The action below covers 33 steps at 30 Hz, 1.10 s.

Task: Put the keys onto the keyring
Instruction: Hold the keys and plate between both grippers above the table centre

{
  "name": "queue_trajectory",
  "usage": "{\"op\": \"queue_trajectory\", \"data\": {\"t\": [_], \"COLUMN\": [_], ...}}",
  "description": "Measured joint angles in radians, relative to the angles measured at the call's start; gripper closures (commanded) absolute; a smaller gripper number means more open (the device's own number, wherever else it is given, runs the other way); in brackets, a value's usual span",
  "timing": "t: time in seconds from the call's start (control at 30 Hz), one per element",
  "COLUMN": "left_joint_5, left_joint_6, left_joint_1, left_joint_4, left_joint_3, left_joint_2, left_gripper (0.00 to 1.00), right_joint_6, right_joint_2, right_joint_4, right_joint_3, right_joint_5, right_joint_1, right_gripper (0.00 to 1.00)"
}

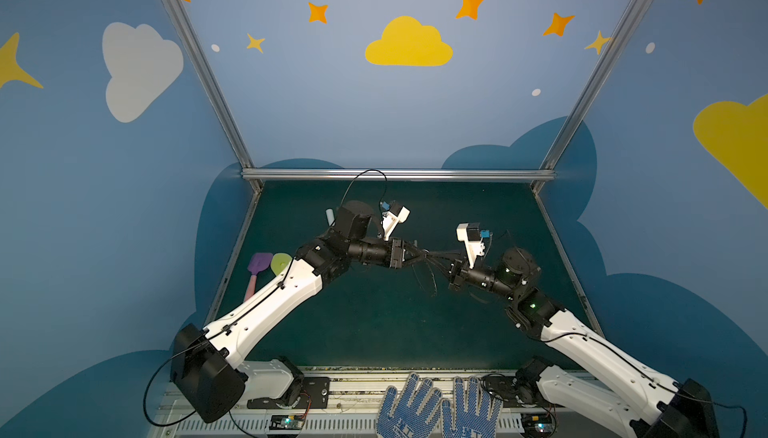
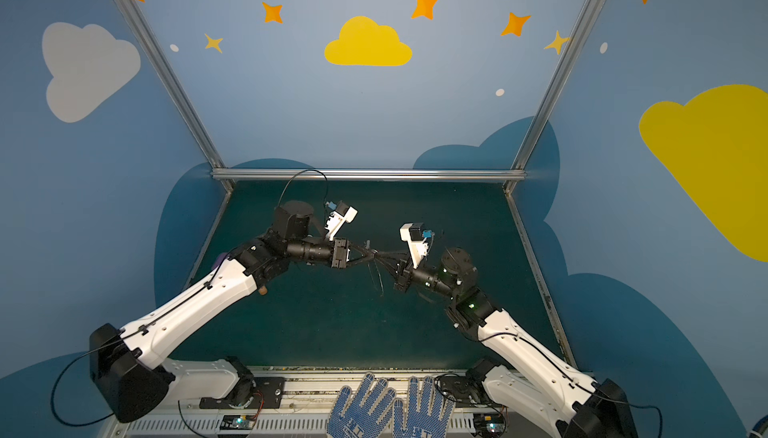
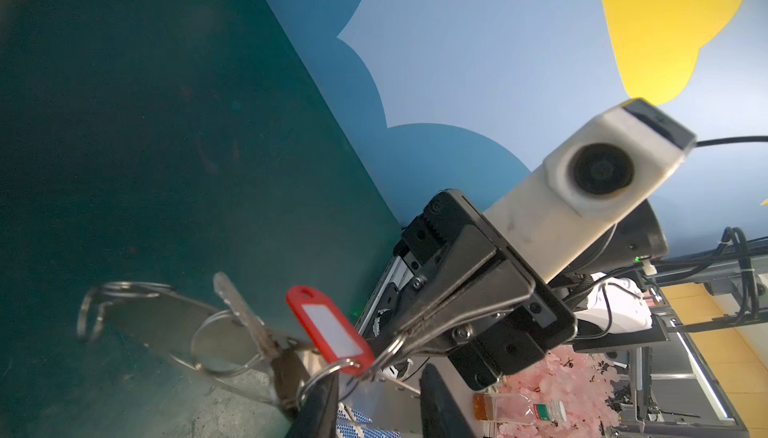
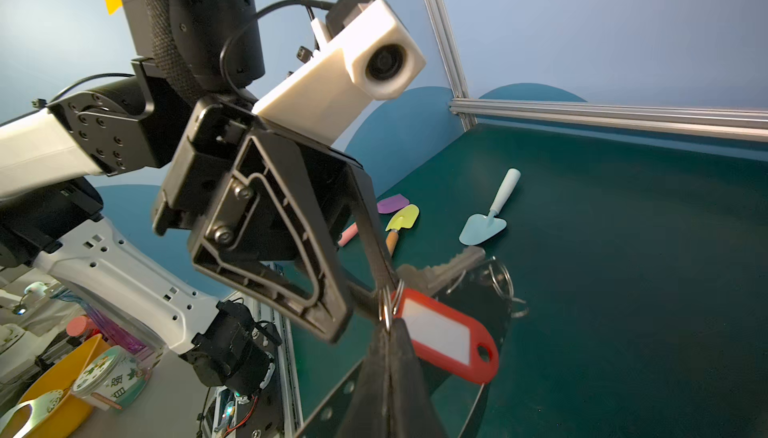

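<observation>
Blue walls (image 1: 409,124) painted with clouds and stars close in a dark green table mat (image 1: 374,332), and both arms meet in the air above its middle. Everything turns on that meeting point.

Below the right gripper (image 4: 388,332) the load hangs down towards the mat. It is a flat grey oval metal plate (image 3: 166,324) with small wire rings (image 3: 95,311) at its rim. Across its face lies a silver metal key (image 3: 241,315), long axis along the plate, blade pointing down and head uppermost. The head and a red plastic tag (image 3: 328,332) with a white label share a small silver split ring (image 3: 320,375) just beside both sets of fingertips, so neither arm is clearly nearer.

The right gripper is closed, pinching a thin wire ring (image 3: 390,351) next to that one. The left gripper (image 3: 378,373) faces it tip to tip with jaws parted. One finger seems to touch the tag's ring, and nothing bridges the gap. Whether the key's ring passes through a hole in the plate I cannot tell.
</observation>
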<state>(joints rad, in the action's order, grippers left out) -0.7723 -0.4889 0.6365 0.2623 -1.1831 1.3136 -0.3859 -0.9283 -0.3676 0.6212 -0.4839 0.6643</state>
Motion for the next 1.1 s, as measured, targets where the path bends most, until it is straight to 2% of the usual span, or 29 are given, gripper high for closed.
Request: {"op": "queue_trajectory", "data": {"t": [0.2, 0.33, 0.5, 0.77, 0.87, 0.97, 1.0, 1.03, 1.1], "left_joint_5": [-0.005, -0.003, -0.001, 0.000, -0.001, -0.001, -0.001, -0.001, -0.002], "left_joint_6": [-0.003, -0.004, 0.006, 0.018, 0.017, 0.014, 0.013, 0.011, 0.014], "left_joint_1": [0.001, -0.002, -0.005, -0.005, -0.005, 0.000, -0.001, -0.001, -0.002], "left_joint_4": [-0.011, -0.020, -0.026, -0.030, -0.036, -0.040, -0.041, -0.040, -0.041], "left_joint_3": [0.000, 0.000, 0.002, 0.002, 0.002, 0.002, 0.002, 0.002, 0.005], "left_joint_2": [0.001, 0.005, 0.007, 0.007, 0.007, 0.007, 0.007, 0.007, 0.007], "left_gripper": [0.75, 0.87, 0.95, 0.96, 0.84, 0.85, 0.88, 0.96, 0.96], "right_joint_6": [-0.014, -0.026, -0.045, -0.064, -0.064, -0.064, -0.064, -0.064, -0.071], "right_joint_2": [-0.010, -0.021, -0.023, -0.030, -0.030, -0.034, -0.035, -0.036, -0.037], "right_joint_4": [-0.014, -0.027, -0.037, -0.031, -0.032, -0.032, -0.032, -0.034, -0.036], "right_joint_3": [0.000, 0.001, 0.002, 0.013, 0.014, 0.014, 0.014, 0.015, 0.016], "right_joint_5": [-0.018, -0.029, -0.029, -0.035, -0.041, -0.056, -0.058, -0.060, -0.059], "right_joint_1": [0.000, -0.004, -0.014, -0.021, -0.022, -0.022, -0.022, -0.022, -0.027], "right_gripper": [1.00, 1.00, 1.00, 1.00, 1.00, 1.00, 1.00, 1.00, 1.00]}}
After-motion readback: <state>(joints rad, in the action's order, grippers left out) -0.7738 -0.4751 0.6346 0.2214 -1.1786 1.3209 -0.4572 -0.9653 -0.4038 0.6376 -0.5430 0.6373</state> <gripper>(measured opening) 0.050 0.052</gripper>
